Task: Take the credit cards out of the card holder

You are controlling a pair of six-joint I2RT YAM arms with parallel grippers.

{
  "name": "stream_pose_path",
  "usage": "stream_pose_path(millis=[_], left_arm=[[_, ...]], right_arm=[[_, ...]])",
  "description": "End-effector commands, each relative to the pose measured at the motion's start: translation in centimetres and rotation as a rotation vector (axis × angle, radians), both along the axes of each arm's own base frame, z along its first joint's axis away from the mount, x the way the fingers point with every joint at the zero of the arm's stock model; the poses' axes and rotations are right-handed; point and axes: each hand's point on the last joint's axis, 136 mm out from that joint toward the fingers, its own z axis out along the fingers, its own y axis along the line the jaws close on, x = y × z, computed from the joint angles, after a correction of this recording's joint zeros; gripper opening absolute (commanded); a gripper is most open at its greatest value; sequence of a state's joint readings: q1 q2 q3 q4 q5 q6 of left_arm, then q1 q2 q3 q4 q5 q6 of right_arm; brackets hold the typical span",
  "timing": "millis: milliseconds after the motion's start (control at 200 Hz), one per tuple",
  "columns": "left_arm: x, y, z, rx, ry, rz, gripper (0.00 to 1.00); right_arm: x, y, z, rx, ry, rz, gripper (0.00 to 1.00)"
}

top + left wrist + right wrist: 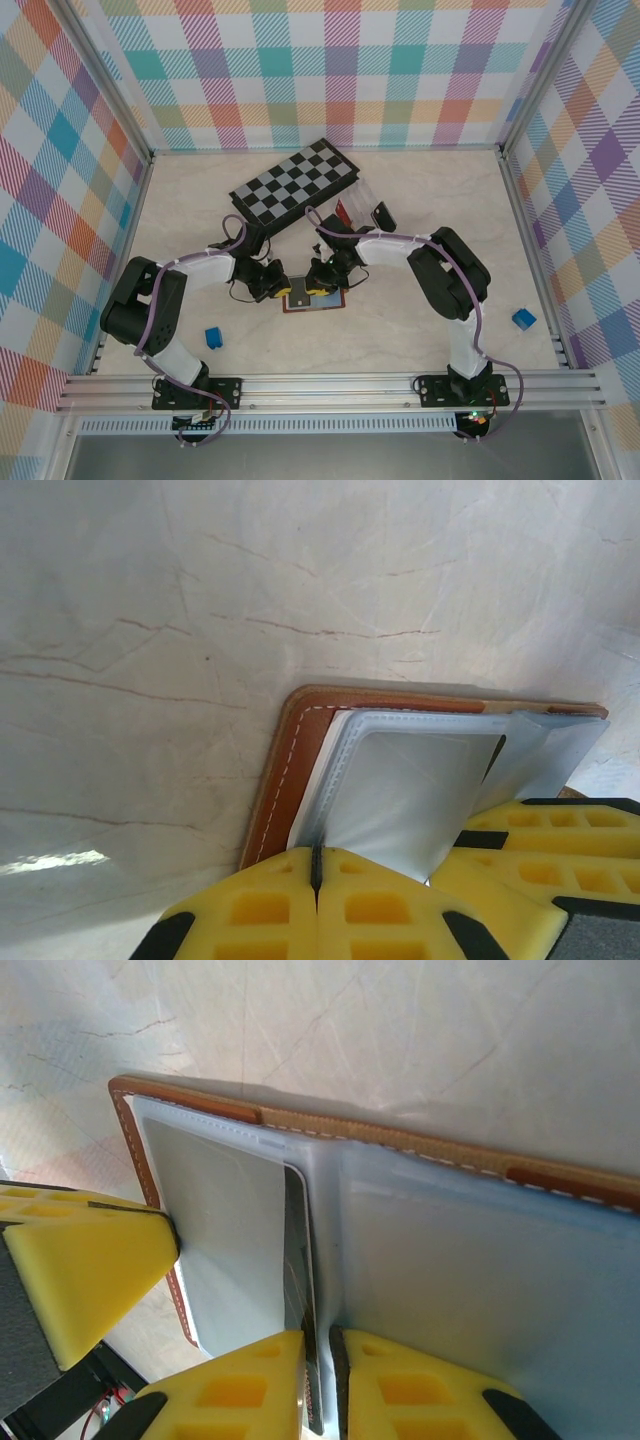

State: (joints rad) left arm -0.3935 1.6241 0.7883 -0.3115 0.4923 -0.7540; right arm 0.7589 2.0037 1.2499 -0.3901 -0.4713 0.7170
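Noting card holder [315,303] lying open at table [420,200] ctr, long axis running L-R betw. grippers, w/ R gripper [320,1380], judged nearer arm, part open astride thin card [298,1260] edge by fold, and L gripper [315,880] fingers pressing together at holder's L edge.

card holder [285,780]: tan-brown leather, white stitching, pale blue-grey lining | left gripper [316,858], right gripper [318,1345]: yellow pads | chessboard [293,182]: black-grey checks | table [420,330]: cream marble, thin brown veins | walls [330,70]: pastel plaid, teal, orange, purple, yellow on white | two small blocks [213,339] [523,319]: blue
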Motion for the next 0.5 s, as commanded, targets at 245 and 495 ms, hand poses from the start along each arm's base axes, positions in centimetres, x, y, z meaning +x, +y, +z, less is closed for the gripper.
stream_pose_path(millis=[245,495], left_arm=[[-1.71,1.22,-2.18,0.085,0.054,-0.006,0.04],[-1.9,1.15,-2.27,0.073,0.057,0.0,0.04]], right_arm=[[-0.72,0.55,1.2,0.084,-0.024,0.049,0.17],[-0.73,0.9,0.98,0.1,-0.017,0.057,0.16]])
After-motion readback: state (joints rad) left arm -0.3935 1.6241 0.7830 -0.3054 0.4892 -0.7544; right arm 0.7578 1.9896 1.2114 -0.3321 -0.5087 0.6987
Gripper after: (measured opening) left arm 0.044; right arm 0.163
